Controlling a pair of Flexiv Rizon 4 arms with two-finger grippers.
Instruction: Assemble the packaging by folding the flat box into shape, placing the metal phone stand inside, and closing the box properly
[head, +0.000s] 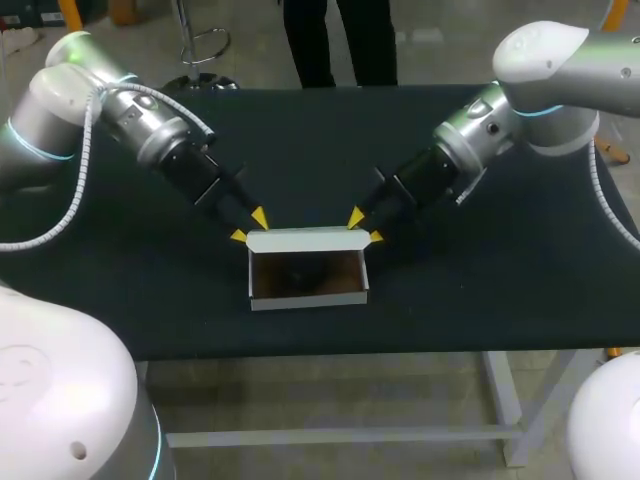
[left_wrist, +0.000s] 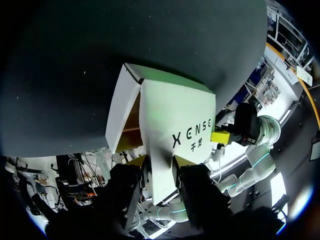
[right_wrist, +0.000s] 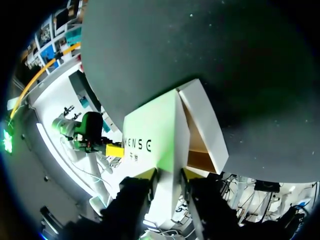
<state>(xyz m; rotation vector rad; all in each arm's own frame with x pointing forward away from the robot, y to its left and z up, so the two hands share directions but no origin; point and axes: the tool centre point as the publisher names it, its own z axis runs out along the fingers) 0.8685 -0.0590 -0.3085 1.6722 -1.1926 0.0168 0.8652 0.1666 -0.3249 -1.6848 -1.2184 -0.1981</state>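
black table, matte dark top, pale metal legs under its front edge

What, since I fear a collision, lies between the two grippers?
Only the white lid flap spans from the left gripper to the right gripper, each gripping one end; the head view shows it.
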